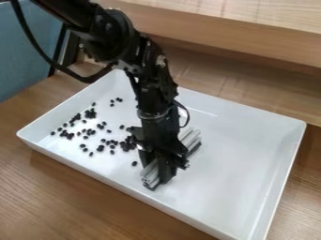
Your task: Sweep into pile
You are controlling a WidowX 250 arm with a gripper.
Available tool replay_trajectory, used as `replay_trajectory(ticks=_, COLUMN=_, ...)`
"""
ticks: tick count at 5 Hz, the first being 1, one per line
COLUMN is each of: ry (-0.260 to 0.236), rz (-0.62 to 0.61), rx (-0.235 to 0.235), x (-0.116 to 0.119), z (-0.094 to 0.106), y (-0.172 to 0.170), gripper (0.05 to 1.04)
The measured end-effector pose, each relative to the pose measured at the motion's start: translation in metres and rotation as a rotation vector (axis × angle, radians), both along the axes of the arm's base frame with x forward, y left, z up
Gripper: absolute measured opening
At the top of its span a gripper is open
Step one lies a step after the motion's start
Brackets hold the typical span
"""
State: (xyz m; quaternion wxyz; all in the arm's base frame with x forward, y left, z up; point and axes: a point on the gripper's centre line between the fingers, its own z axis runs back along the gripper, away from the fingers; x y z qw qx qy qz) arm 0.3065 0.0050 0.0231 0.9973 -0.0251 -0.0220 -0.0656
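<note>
The black gripper (164, 164) hangs down over the middle of the white tray, its fingers closed around a light grey brush-like sweeper (150, 174). The sweeper lies slantwise, low at the tray floor, and sticks out on both sides of the gripper; its middle is hidden. Small black beans (100, 148) are scattered over the left part of the tray, some in loose clusters. One cluster (128, 143) lies just left of the gripper, and a single bean (134, 163) sits left of the sweeper's lower end.
The white tray (249, 187) has raised walls all round and stands on a wooden table (59, 197). Behind it runs a wooden ledge (251, 37). A blue-grey panel (22, 51) is at the upper left, and a black cable loops beside the arm.
</note>
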Motion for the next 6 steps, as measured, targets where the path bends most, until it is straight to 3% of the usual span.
replay_trajectory(ticks=2, ry=-0.008, rz=0.027, rx=0.084, x=0.001, z=0.001, y=0.038, gripper=0.396)
replay_trajectory(ticks=6, ry=0.004, rz=0.089, rx=0.094, x=0.015, z=0.003, y=0.095, gripper=0.396)
